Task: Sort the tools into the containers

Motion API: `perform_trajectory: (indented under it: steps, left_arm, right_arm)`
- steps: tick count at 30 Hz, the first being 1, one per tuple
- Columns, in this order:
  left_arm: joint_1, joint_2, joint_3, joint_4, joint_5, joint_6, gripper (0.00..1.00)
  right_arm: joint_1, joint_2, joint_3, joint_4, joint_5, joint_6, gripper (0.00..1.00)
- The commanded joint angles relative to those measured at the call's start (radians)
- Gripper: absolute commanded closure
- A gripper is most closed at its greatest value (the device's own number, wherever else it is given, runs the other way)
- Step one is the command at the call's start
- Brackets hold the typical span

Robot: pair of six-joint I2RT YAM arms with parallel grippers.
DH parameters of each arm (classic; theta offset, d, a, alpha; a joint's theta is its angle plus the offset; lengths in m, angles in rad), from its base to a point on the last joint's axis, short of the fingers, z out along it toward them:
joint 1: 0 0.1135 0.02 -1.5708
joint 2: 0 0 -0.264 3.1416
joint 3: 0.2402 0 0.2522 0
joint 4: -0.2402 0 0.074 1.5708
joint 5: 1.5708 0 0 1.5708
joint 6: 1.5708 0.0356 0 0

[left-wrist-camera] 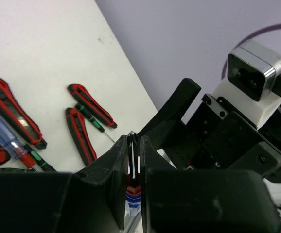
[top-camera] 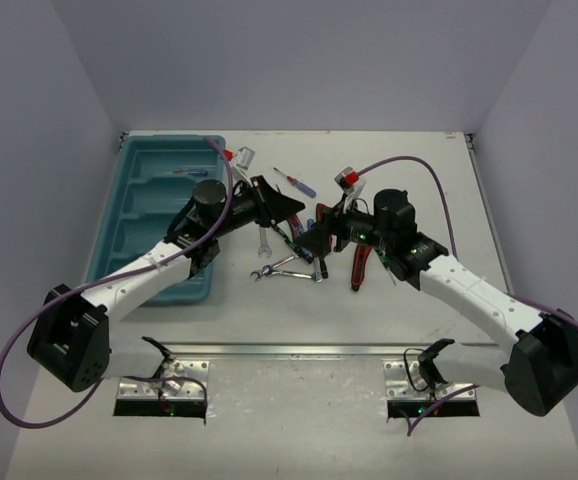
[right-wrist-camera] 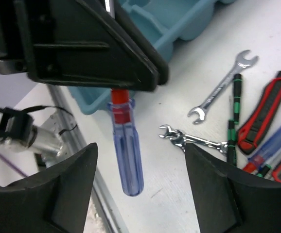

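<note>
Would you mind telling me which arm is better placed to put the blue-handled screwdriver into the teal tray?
Left. The left tool is shut on the blue-handled screwdriver by its shaft, and the teal tray sits beside that arm; the right tool stands open around the handle.

Both units are of one build. Left arm (top-camera: 129, 280) and right arm (top-camera: 469, 290): white shells between black joint housings. Left shoulder block (top-camera: 69, 340) and right shoulder block (top-camera: 544, 360): bulky, black, rounded. Left purple cable (top-camera: 227, 190) and right purple cable (top-camera: 409, 160): one per arm. Base plates (top-camera: 164, 385): silver metal with thin black wiring. Left gripper (left-wrist-camera: 134, 145) and right gripper (right-wrist-camera: 140, 150): matte black, wedge-shaped fingers. Wrist camera (left-wrist-camera: 254, 73): silver face, dark lens, white mount.
</note>
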Motion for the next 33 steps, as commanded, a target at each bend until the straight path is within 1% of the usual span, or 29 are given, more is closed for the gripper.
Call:
perform_trajectory:
  steps: [1, 3, 5, 7, 8, 10, 11, 13, 14, 16, 18, 20, 21, 22, 23, 24, 26, 27, 28, 29, 30, 31, 32, 33]
  left_arm:
    - [0.05, -0.027, 0.093, -0.178, -0.333, -0.011, 1.0]
    - [0.187, 0.002, 0.126, -0.25, -0.403, -0.047, 1.0]
    - [0.292, 0.055, 0.179, -0.301, -0.473, -0.078, 1.0]
    - [0.378, 0.121, 0.247, -0.347, -0.589, -0.106, 1.0]
    - [0.41, 0.156, 0.284, -0.363, -0.607, -0.11, 1.0]
    - [0.497, 0.283, 0.395, -0.382, -0.743, -0.14, 1.0]
    - [0.498, 0.317, 0.396, -0.382, -0.766, -0.145, 1.0]
    - [0.556, 0.405, 0.52, -0.409, -0.8, -0.154, 1.0]
    - [0.583, 0.485, 0.595, -0.415, -0.805, -0.16, 1.0]
    - [0.609, 0.586, 0.693, -0.458, -0.818, -0.174, 1.0]
    - [0.618, 0.658, 0.741, -0.451, -0.839, -0.174, 1.0]
    - [0.631, 0.708, 0.787, -0.438, -0.83, -0.174, 1.0]
    - [0.636, 0.735, 0.808, -0.425, -0.819, -0.173, 0.97]
    - [0.64, 0.763, 0.828, -0.409, -0.807, -0.172, 0.94]
    - [0.644, 0.786, 0.846, -0.399, -0.794, -0.171, 0.87]
    - [0.646, 0.797, 0.858, -0.402, -0.779, -0.173, 0.73]
    - [0.646, 0.796, 0.858, -0.403, -0.755, -0.186, 0.4]
    - [0.646, 0.777, 0.845, -0.399, -0.745, -0.196, 0.27]
    - [0.645, 0.75, 0.835, -0.395, -0.737, -0.203, 0.16]
    - [0.645, 0.728, 0.829, -0.395, -0.73, -0.204, 0.15]
    - [0.645, 0.708, 0.824, -0.393, -0.725, -0.203, 0.01]
    - [0.644, 0.659, 0.821, -0.397, -0.726, -0.199, 0.0]
    - [0.644, 0.657, 0.816, -0.398, -0.726, -0.198, 0.0]
    - [0.644, 0.61, 0.817, -0.408, -0.715, -0.188, 0.0]
  right_arm:
    - [-0.004, -0.052, 0.025, -0.17, 0.474, 0.081, 0.01]
    - [-0.015, -0.08, 0.031, -0.25, 0.612, 0.072, 0.01]
    - [-0.024, -0.113, 0.016, -0.287, 0.684, 0.06, 0.01]
    - [-0.031, -0.144, 0.003, -0.306, 0.716, 0.047, 0.01]
    - [-0.033, -0.156, -0.003, -0.309, 0.722, 0.039, 0.01]
    - [-0.037, -0.186, -0.018, -0.316, 0.735, 0.013, 0.01]
    - [-0.037, -0.187, -0.023, -0.316, 0.735, 0.013, 0.01]
    - [-0.038, -0.196, -0.036, -0.328, 0.724, -0.003, 0.01]
    - [-0.037, -0.197, -0.045, -0.331, 0.706, -0.013, 0.01]
    - [-0.037, -0.194, -0.051, -0.335, 0.685, -0.018, 0.01]
    - [-0.038, -0.188, -0.052, -0.337, 0.668, -0.02, 0.01]
    - [-0.039, -0.178, -0.047, -0.339, 0.642, -0.02, 0.01]
    - [-0.038, -0.171, -0.044, -0.34, 0.632, -0.022, 0.01]
    - [-0.038, -0.164, -0.042, -0.34, 0.623, -0.025, 0.01]
    - [-0.037, -0.157, -0.04, -0.342, 0.616, -0.027, 0.01]
    - [-0.037, -0.149, -0.036, -0.344, 0.612, -0.029, 0.01]
    - [-0.039, -0.13, -0.028, -0.349, 0.611, -0.035, 0.01]
    - [-0.04, -0.115, -0.023, -0.351, 0.607, -0.037, 0.01]
    - [-0.04, -0.096, -0.017, -0.353, 0.602, -0.041, 0.01]
    - [-0.04, -0.095, -0.011, -0.353, 0.601, -0.041, 0.01]
    - [-0.04, -0.062, 0.01, -0.353, 0.588, -0.05, 0.01]
    - [-0.039, -0.039, 0.026, -0.353, 0.579, -0.057, 0.01]
    - [-0.04, -0.014, 0.043, -0.354, 0.572, -0.062, 0.01]
    - [-0.05, 0.044, 0.076, -0.355, 0.559, -0.061, 0.01]
